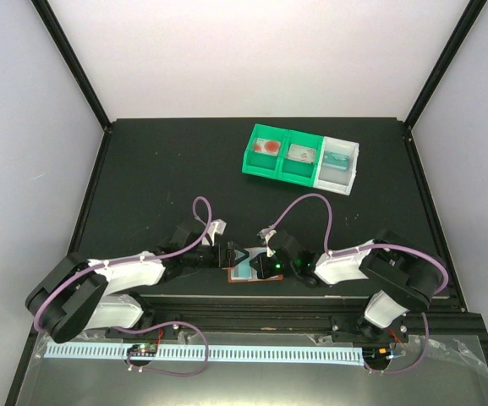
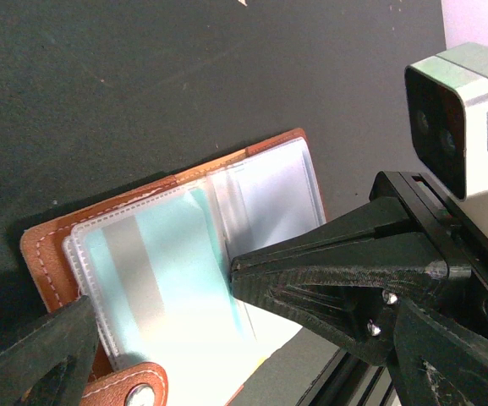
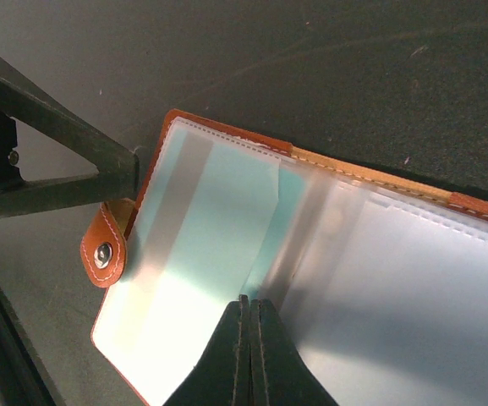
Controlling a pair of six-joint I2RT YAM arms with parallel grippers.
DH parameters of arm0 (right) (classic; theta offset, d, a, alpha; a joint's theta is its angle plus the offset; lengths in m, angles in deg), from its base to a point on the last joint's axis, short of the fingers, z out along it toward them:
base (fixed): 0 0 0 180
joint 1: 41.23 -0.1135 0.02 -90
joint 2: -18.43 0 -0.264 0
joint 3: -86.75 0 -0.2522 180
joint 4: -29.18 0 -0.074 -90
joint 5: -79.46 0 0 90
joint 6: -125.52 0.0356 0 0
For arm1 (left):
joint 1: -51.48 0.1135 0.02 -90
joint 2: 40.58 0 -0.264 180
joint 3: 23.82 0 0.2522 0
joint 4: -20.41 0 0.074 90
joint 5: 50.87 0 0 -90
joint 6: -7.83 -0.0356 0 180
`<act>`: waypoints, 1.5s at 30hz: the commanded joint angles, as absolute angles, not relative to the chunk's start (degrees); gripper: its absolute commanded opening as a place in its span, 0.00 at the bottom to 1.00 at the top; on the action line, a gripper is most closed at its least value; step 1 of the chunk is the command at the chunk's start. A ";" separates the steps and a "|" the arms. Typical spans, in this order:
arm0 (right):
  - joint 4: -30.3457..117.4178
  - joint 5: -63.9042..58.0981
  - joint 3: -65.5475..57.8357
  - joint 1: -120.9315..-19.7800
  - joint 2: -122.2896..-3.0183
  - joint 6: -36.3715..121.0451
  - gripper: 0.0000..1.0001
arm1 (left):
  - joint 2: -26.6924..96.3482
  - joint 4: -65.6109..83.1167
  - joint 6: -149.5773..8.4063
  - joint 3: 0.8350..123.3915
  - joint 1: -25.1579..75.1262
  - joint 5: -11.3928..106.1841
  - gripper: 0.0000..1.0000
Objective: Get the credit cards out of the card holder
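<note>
- The right gripper [image 3: 248, 309] was clenched, its two black fingers pressed flat together. Their tip sat at the fold between the clear sleeves, and whether it nipped a sleeve could not be told.
- The left gripper [image 1: 229, 254] stood released and wide, one finger just beside the snap tab [image 3: 104, 249].
- The card holder [image 2: 45, 262] lay spread open and flat between the two grippers, near the front edge of the table [image 1: 159, 169]. Its long axis ran left to right in the top view, with the tab end towards the left arm.
- It was reddish-brown, leather-like and pale-stitched, with glossy clear plastic sleeves inside.
- A pale blue credit card [image 2: 167, 262] sat in the sleeve at the tab end, its grey stripe parallel to the fold.
- Far back, well apart, two green bins [image 1: 282, 156] and a white bin [image 1: 338, 162] stood joined in a row. One green bin held something reddish; the other contents were too small to tell.
</note>
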State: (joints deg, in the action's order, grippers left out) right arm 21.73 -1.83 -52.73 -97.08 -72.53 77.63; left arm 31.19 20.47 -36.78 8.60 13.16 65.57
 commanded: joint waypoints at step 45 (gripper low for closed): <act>16.82 -3.60 -55.74 -96.86 -73.24 78.75 0.02 | 30.47 28.56 -30.18 9.21 10.52 70.06 0.71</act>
